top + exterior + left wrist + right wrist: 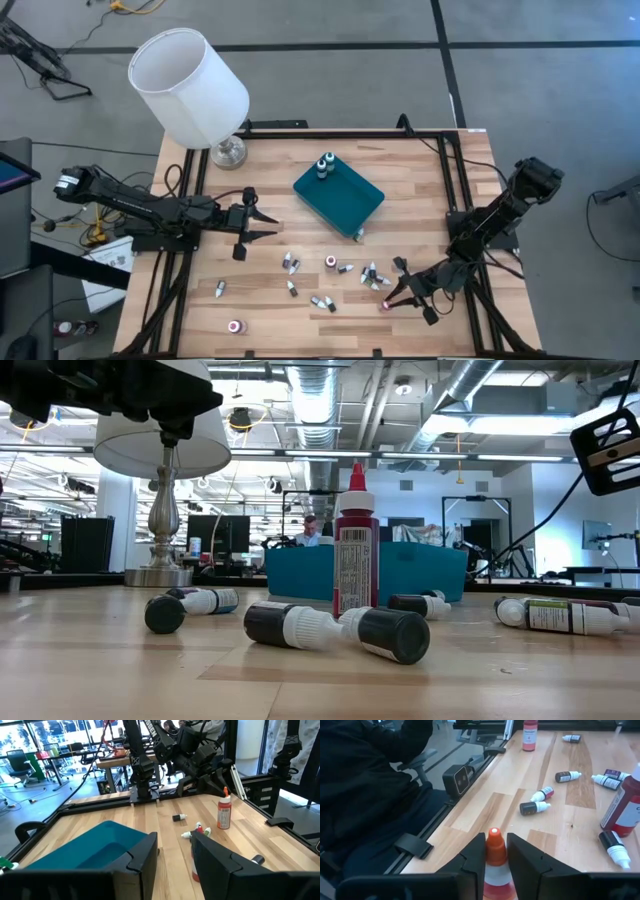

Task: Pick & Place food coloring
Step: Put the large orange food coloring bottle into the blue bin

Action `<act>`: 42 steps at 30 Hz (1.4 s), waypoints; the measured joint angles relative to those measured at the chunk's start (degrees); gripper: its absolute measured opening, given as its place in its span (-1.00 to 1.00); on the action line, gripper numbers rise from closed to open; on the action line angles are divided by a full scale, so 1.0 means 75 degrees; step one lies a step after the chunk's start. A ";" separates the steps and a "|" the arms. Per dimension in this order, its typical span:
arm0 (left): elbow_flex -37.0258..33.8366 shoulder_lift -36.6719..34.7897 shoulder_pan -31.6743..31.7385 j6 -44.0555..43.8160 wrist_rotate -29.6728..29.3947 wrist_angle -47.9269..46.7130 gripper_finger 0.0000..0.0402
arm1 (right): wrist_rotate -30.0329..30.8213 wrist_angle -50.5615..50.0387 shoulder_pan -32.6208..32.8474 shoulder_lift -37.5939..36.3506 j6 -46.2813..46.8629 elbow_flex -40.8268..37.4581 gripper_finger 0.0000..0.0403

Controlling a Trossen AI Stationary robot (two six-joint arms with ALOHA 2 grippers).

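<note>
High view first: a white lamp (190, 85) stands at the bench's (420, 170) far left corner, a teal tray (338, 194) mid-bench with two bottles in its far corner. Small bottles (330, 262) lie scattered on the near half. Right tool (392, 297) sits low at the near right, fingers (472, 857) clamped on an orange-capped bottle (493, 852). Left tool (262, 224) waits left of the tray, fingers apart, empty. Low view shows only the left tool's fingers.

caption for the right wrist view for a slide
Right claw closed around an upright orange-capped bottle near the table edge, more bottles lying beyond.
</note>
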 joint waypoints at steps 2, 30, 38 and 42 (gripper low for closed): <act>0.0000 0.0000 0.0000 0.0000 0.0000 -0.0016 -0.42 | 0.0004 0.0004 0.0000 0.0000 -0.0039 0.0000 -0.71; 0.0000 0.0000 -0.0002 0.0015 0.0000 -0.0037 -0.42 | 0.0272 0.0288 -0.0210 -0.0286 -0.0846 0.0000 -0.79; 0.0000 0.0001 -0.0001 0.0029 0.0000 -0.0036 -0.42 | 0.0510 0.0052 -0.0682 -0.1255 -0.1426 0.0000 -0.78; 0.0000 0.0003 -0.0003 0.0059 -0.0001 -0.0034 -0.42 | 0.1010 -0.0416 -0.1090 -0.1827 -0.1461 0.0000 -0.78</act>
